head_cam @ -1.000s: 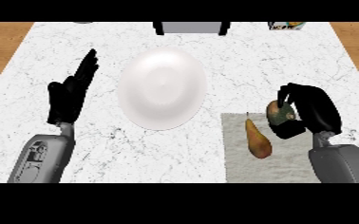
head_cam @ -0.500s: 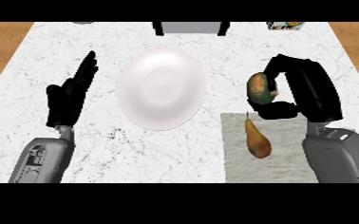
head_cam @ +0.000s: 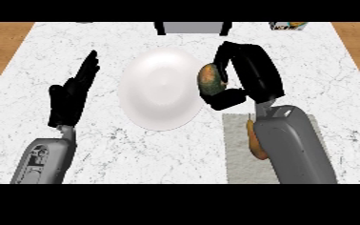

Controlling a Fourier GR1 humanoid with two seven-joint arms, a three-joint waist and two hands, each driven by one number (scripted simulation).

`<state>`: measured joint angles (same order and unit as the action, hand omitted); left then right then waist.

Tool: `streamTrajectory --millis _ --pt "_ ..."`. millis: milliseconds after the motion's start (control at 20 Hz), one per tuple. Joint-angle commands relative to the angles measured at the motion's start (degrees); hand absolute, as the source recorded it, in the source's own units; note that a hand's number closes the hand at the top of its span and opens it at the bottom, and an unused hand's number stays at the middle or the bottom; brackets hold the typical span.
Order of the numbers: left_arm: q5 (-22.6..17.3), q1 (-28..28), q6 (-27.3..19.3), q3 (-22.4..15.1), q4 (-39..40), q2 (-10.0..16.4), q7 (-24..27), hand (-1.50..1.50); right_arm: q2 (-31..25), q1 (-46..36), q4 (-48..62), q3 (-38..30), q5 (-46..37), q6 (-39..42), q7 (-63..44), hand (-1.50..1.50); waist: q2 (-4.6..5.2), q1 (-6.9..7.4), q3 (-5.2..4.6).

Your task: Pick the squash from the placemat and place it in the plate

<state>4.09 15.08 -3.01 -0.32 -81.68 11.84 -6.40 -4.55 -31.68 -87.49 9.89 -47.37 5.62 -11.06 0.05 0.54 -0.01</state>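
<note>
- Leftward off the placemat [head_cam: 237,145], the right hand [head_cam: 251,74] has carried the squash [head_cam: 208,79], fingers curled round it, to the right rim of the plate [head_cam: 158,93].
- Left hand [head_cam: 70,97] rests open, fingers up.

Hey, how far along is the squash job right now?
Done: the green-and-orange squash is off the grey rectangular placemat, with the right robot hand curled round it. In hand: it hangs at the right rim of the white round plate, not yet inside. Left: carry it over the plate and release. The left robot hand rests open at the view's left.
</note>
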Motion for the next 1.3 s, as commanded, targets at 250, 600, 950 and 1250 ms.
streamTrajectory --millis 250,600,950,1250 --pt "1.24 0.57 -0.30 -0.03 0.87 -1.50 0.79 0.00 4.48 -11.51 18.98 11.02 5.38 -10.64 -6.19 1.50 0.09 0.55 0.00" --pt "1.51 2.96 0.62 -0.24 2.91 -1.62 1.40 0.00 4.53 -21.19 38.67 20.65 4.05 -18.17 -9.44 1.50 0.48 1.96 -0.02" --pt "2.02 3.19 1.23 -2.05 2.32 -2.95 1.20 0.00 4.55 -22.83 49.02 23.00 22.54 -24.07 -8.79 -1.50 1.25 4.85 0.03" --pt "1.73 6.04 1.38 0.07 4.87 -1.88 1.38 0.00 4.55 -23.38 50.58 24.39 32.95 -27.29 0.20 -1.50 1.19 3.69 0.05"
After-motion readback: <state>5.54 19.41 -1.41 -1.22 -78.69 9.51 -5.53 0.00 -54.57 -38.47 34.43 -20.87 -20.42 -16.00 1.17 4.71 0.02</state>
